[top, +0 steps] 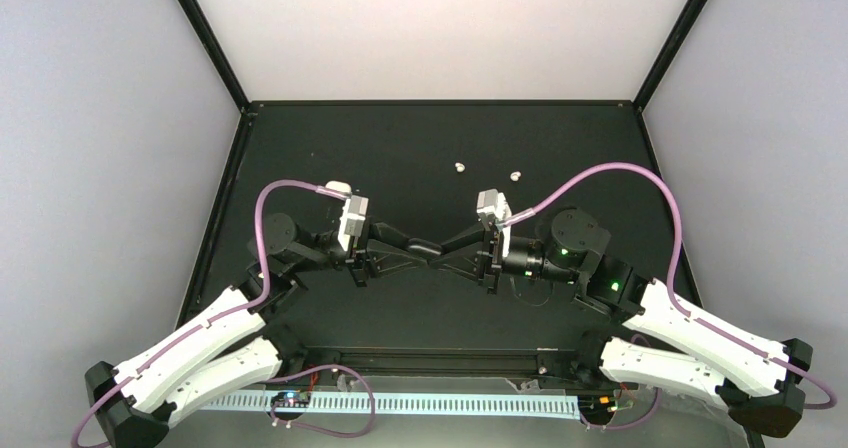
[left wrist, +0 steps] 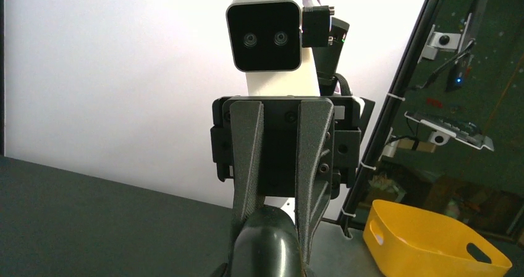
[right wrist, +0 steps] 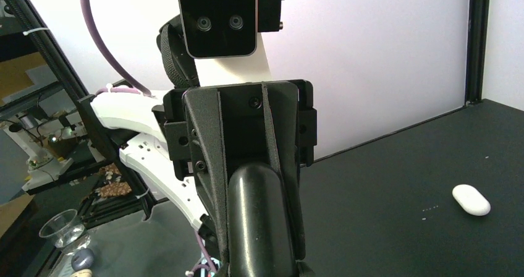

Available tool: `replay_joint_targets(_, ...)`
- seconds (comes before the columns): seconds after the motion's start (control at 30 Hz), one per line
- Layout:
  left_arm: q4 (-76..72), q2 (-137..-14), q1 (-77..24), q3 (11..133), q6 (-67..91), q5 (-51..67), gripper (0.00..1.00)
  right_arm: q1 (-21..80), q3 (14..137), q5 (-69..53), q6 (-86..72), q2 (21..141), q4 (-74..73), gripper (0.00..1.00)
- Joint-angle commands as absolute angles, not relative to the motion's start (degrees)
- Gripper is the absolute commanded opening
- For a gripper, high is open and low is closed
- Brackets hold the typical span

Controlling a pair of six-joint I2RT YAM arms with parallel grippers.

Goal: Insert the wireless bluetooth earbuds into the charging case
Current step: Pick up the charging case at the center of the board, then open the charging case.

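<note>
A glossy black, pill-shaped charging case (top: 437, 250) hangs above the middle of the table between both arms. My left gripper (top: 426, 249) and right gripper (top: 449, 247) meet tip to tip, each shut on one end of it. In the left wrist view the case (left wrist: 267, 243) sits between the right gripper's fingers (left wrist: 248, 159). The right wrist view shows the case (right wrist: 259, 221) clamped by the left gripper's fingers (right wrist: 211, 166). Two white earbuds (top: 459, 167) (top: 516, 176) lie on the black table behind the grippers; a larger white pill-shaped object shows at the right of the right wrist view.
A yellow bin (left wrist: 432, 240) stands beyond the table's right frame post (left wrist: 395, 104). A clear plastic cup (right wrist: 59, 227) sits off the table's left side. Purple cables (top: 600, 173) arc over both arms. White walls close the back.
</note>
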State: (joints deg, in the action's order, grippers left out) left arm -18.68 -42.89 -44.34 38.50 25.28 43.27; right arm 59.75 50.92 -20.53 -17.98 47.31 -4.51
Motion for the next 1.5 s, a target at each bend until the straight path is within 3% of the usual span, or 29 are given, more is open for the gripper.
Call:
replay_joint_targets(0.0, -24.23, -43.48, -44.65, 38.49, 27.40, 43.51, 0.23, 59.50, 50.27, -18.98, -18.34, 47.27, -2.55, 0.18)
replay_joint_targets(0.37, -26.98, -43.95, -44.65, 38.41, 29.19, 43.44, 0.21, 59.49, 50.01, -18.99, -18.25, 47.99, -2.57, 0.18)
replay_joint_targets(0.53, -27.94, -43.95, -44.65, 38.32, 29.50, 43.79, 0.15, 59.50, 49.92, -18.94, -18.37, 48.25, -2.46, 0.19)
replay_joint_targets(0.87, -25.09, -43.01, -44.65, 38.14, 26.72, 43.47, 0.02, 59.50, 51.08, -16.39, -18.40, 46.98, -4.66, 0.40)
replay_joint_targets(1.13, -20.72, -41.00, -44.68, 38.32, 21.55, 42.45, 0.02, 59.48, 55.45, -12.23, -13.71, 44.96, -13.83, 0.65)
replay_joint_targets(1.47, -12.35, -40.86, -44.66, 41.25, 12.84, 44.67, 0.02, 59.50, 60.38, -15.60, -9.58, 48.10, -19.36, 0.74)
